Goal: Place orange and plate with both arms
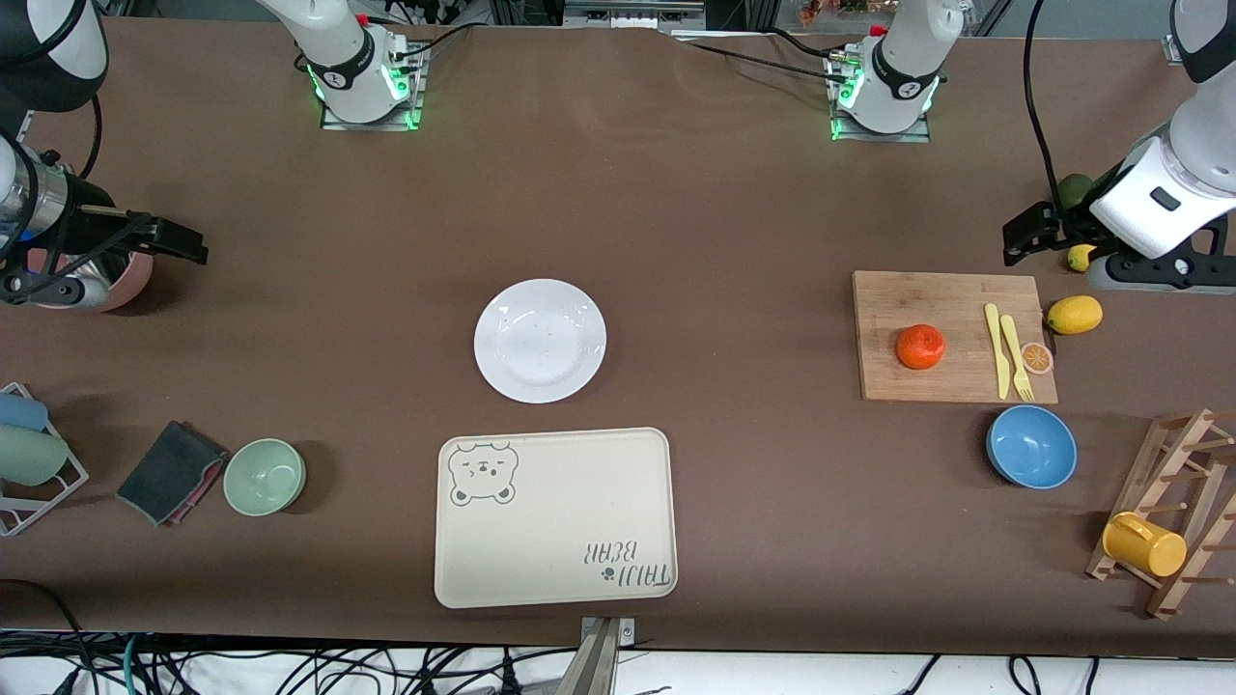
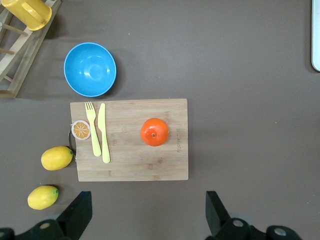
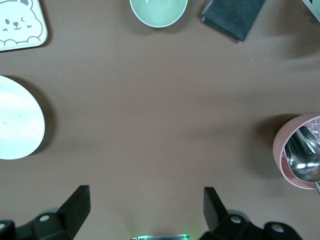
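The orange (image 1: 920, 347) sits on a wooden cutting board (image 1: 951, 299) toward the left arm's end of the table; it also shows in the left wrist view (image 2: 154, 132). The white plate (image 1: 540, 340) lies on the table's middle, farther from the front camera than the bear tray; its edge shows in the right wrist view (image 3: 17, 117). My left gripper (image 1: 1028, 236) (image 2: 148, 215) is open and empty, up over the table beside the board. My right gripper (image 1: 182, 241) (image 3: 146, 210) is open and empty, over bare table at the right arm's end.
A beige bear tray (image 1: 555, 516) lies nearest the front camera. The board also holds a yellow knife and fork (image 1: 1004, 352) and an orange slice (image 1: 1037, 358). Around it are two lemons (image 1: 1075, 314), a blue bowl (image 1: 1031, 446) and a mug rack (image 1: 1173, 521). A green bowl (image 1: 265, 476), a cloth (image 1: 172, 471) and a pink cup (image 1: 130, 280) lie at the right arm's end.
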Controlling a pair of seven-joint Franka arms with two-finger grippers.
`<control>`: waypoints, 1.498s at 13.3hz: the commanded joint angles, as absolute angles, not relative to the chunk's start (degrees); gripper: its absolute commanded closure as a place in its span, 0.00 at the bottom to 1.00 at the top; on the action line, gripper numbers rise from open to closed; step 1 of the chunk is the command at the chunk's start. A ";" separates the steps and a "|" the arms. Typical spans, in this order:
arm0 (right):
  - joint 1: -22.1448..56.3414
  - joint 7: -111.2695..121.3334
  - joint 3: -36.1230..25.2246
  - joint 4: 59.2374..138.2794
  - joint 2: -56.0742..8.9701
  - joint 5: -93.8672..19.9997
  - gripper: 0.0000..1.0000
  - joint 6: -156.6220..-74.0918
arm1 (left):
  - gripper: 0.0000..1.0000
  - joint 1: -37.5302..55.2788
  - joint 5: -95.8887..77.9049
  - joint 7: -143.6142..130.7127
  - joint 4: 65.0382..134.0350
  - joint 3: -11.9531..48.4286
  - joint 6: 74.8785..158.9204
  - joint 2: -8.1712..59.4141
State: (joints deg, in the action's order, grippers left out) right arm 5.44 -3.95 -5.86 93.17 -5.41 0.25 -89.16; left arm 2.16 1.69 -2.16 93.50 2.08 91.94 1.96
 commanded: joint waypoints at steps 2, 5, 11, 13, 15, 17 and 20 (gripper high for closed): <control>5.27 -3.16 -5.98 93.08 -5.10 -0.62 0.00 -88.51 | 0.00 2.37 1.14 -2.37 93.08 1.76 91.41 2.02; 5.27 -3.16 -5.98 93.08 -5.10 -0.62 0.00 -88.51 | 0.00 2.46 1.14 -2.37 93.08 1.76 91.41 2.02; 5.27 -3.16 -5.98 93.08 -5.10 -0.62 0.00 -88.51 | 0.00 2.37 1.14 -2.37 93.08 1.85 91.41 2.02; 5.27 -3.16 -5.98 93.08 -5.10 -0.62 0.00 -88.51 | 0.00 2.46 1.14 -2.37 93.16 1.84 91.32 2.02; 5.27 -3.16 -5.98 93.08 -5.10 -0.62 0.00 -88.51 | 0.00 2.37 1.06 -2.37 93.25 1.85 91.23 2.02; 5.27 -3.16 -5.98 93.08 -5.10 -0.62 0.00 -88.51 | 0.00 2.37 1.05 -2.37 93.34 1.85 90.62 2.11; 5.27 -3.16 -5.98 93.08 -5.10 -0.62 0.00 -88.51 | 0.00 2.37 1.32 -2.37 93.61 1.76 90.09 4.03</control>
